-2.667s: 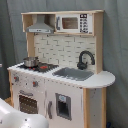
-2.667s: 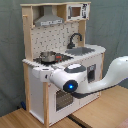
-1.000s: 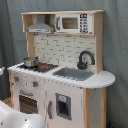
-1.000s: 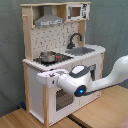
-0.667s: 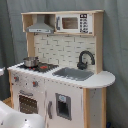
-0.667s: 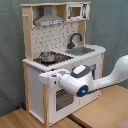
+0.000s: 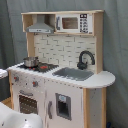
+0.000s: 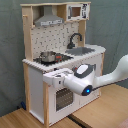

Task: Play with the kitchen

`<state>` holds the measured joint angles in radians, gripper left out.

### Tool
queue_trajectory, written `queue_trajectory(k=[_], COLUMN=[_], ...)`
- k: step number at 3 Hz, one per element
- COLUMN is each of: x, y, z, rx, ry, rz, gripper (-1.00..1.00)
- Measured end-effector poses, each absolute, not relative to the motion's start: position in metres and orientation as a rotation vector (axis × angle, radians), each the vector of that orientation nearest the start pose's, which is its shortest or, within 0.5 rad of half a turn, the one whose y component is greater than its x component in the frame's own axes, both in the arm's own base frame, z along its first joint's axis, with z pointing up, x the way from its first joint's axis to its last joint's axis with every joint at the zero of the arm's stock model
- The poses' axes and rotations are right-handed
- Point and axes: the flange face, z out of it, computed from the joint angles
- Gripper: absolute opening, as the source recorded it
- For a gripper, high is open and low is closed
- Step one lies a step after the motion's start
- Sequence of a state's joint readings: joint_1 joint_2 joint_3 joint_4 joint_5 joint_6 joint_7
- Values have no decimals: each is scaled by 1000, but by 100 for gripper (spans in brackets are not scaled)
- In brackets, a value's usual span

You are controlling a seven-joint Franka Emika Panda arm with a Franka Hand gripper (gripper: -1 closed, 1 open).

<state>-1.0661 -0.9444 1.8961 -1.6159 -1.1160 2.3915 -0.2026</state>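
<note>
The kitchen [image 7: 60,85] [image 8: 60,60] is a white and light-wood toy with a tile-patterned back, a grey hood [image 7: 40,25] and a microwave [image 7: 74,22]. A black faucet [image 7: 85,59] curves over the sink [image 7: 74,74]. A small metal pot [image 7: 31,62] [image 8: 48,56] sits on the stove. Knobs [image 7: 35,83] sit above the oven door [image 7: 27,102]. In the second exterior view my gripper [image 8: 50,78] points toward the second exterior view's left. It is held level in front of the kitchen's front panel, at the height of the knobs.
My white arm [image 8: 112,75] reaches in from the second exterior view's right, with a blue light on the wrist [image 8: 87,91]. Part of the arm [image 7: 15,119] fills the first exterior view's lower left corner. A grey curtain [image 7: 115,45] hangs behind the kitchen, and a wooden surface [image 8: 30,120] lies below.
In the second exterior view the wrist and gripper have drawn back to the right and slightly down along the kitchen front. The kitchen's parts look unchanged.
</note>
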Motion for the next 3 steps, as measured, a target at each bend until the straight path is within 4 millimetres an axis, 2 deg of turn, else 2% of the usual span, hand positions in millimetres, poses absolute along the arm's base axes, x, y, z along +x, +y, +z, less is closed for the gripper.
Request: queue_trajectory(k=[3], x=[308], y=[589], z=[384], rx=[523], ry=[1433], rz=[693], gripper=[100])
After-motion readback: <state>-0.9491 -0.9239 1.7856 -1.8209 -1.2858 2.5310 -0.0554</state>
